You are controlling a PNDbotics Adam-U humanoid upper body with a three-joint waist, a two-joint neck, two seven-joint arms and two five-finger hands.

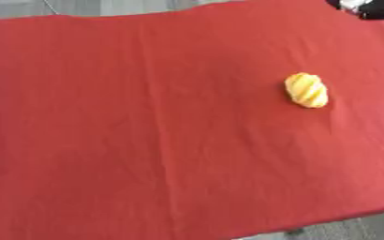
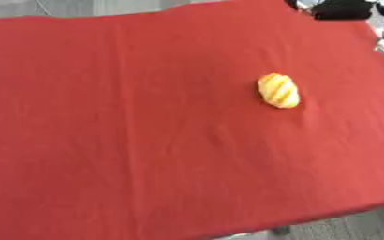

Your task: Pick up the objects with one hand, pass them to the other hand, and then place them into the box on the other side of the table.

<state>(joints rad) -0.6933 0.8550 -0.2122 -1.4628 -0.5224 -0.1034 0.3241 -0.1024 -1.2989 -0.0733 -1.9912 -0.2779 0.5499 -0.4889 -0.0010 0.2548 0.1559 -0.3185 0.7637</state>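
Note:
A small yellow oval object with ridged stripes, like a bread roll (image 1: 306,90), lies alone on the red tablecloth (image 1: 146,131), right of centre. A black and silver part of my right arm or hand (image 2: 343,8) shows at the far right corner, well beyond the object and not touching it. Its shape is cut off by the picture's edge. My left hand shows in neither view. No box appears in either view.
The red cloth covers the whole table, with slight wrinkles. Its near edge (image 1: 310,225) runs askew across the lower right, with grey floor (image 1: 367,229) below it. Grey floor also shows past the far edge (image 1: 80,7).

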